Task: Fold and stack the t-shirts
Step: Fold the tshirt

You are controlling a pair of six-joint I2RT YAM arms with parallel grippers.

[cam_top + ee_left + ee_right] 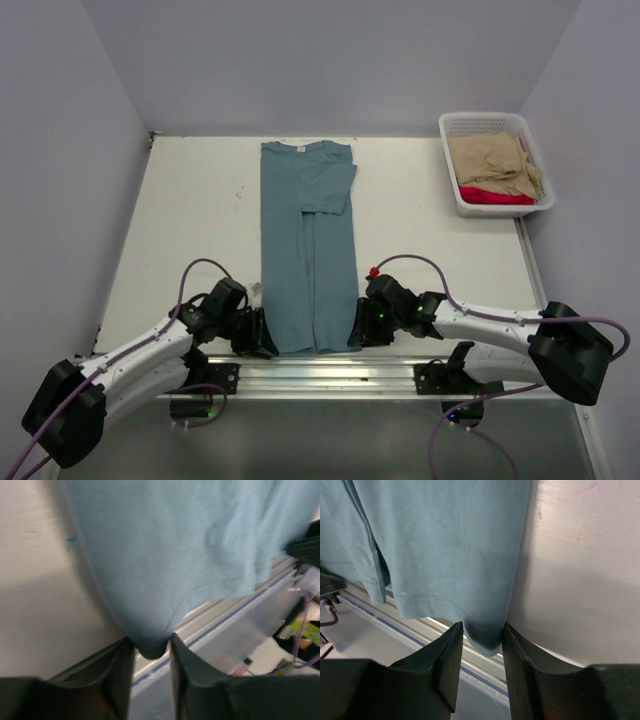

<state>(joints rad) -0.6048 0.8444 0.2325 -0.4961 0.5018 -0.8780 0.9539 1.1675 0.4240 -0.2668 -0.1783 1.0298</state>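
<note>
A blue-grey t-shirt (308,240) lies as a long narrow strip down the middle of the white table, sleeves folded in, collar at the far end. My left gripper (268,338) is closing on its near left hem corner (150,647). My right gripper (356,332) is closing on its near right hem corner (487,637). Both corners are at the table's near edge, over the aluminium rail. In the left wrist view the shirt (175,545) hangs bunched from the jaws; in the right wrist view the shirt (440,540) is also gathered at the jaws with its stitched hem showing.
A white basket (534,205) at the far right holds a tan shirt (492,160) over a red one (495,196). An aluminium rail (320,368) runs along the near table edge. Grey walls close in the left, back and right.
</note>
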